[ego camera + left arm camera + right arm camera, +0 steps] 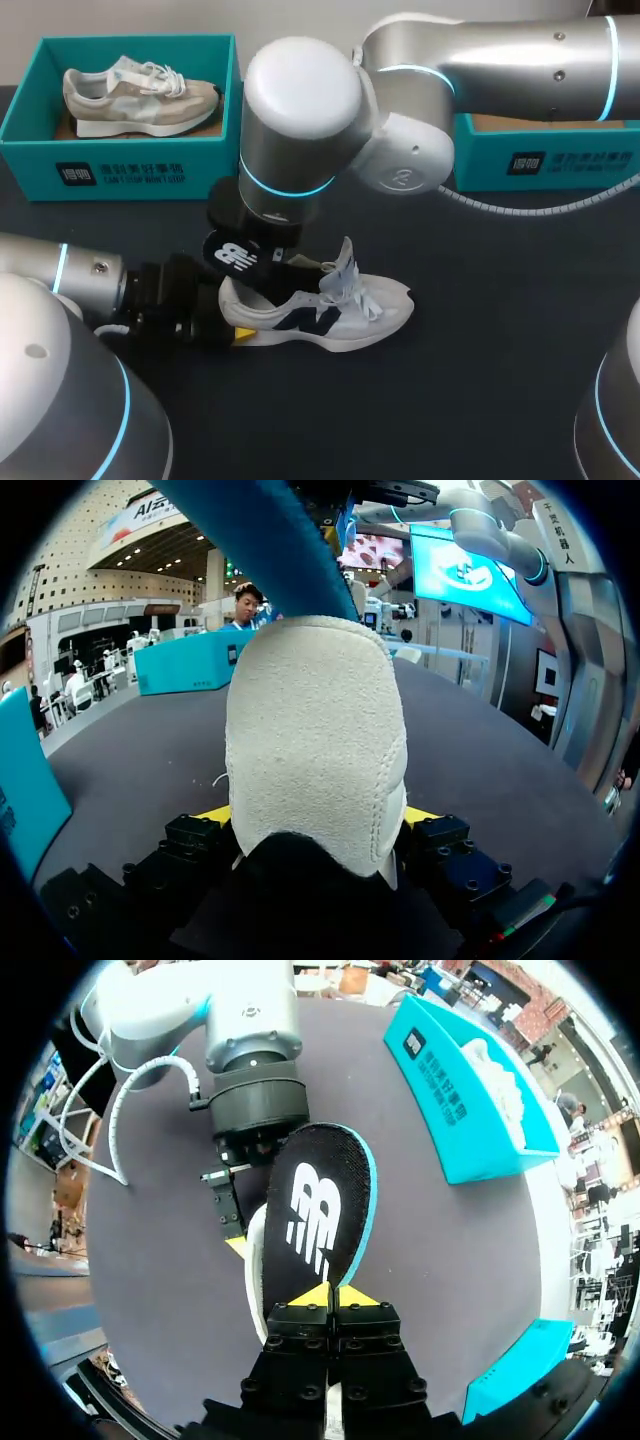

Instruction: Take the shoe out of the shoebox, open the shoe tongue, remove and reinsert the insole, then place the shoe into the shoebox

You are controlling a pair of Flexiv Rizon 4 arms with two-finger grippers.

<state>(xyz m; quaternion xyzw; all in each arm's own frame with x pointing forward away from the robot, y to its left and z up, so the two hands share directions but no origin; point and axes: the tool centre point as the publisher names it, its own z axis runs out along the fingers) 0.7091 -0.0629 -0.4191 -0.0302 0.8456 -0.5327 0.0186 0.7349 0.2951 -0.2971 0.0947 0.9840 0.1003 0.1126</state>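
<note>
White sneaker (330, 315) (315, 740) (254, 1260) with navy side logo is stood on its sole near the middle of the table (500, 350), toe toward the right edge, heel toward the left edge. Tongue (345, 262) is stood up, laces lie loose.

Black insole (235, 257) (315, 1210) with white logo and teal underside (260, 540) is held partly inside the sneaker, front part in the opening; the logo end sticks up and out over the heel, contact can't be told.

Right gripper (250, 238) (332, 1295) is clamped on the insole's near edge, both yellow tips pressed together on it. The right arm is brought in from the far right corner and across past the middle.

Left gripper (232, 325) (317, 815) is closed on the sneaker's heel, 1 yellow tip on each side, both touching the suede heel patch.

2 teal shoeboxes are set along the table's far edge. Left shoebox (120, 165) (450, 1100) at the far left corner holds a beige sneaker (140, 97) standing on its sole. Right shoebox (560, 160) (520, 1370) is partly hidden behind the right arm, contents not visible.
</note>
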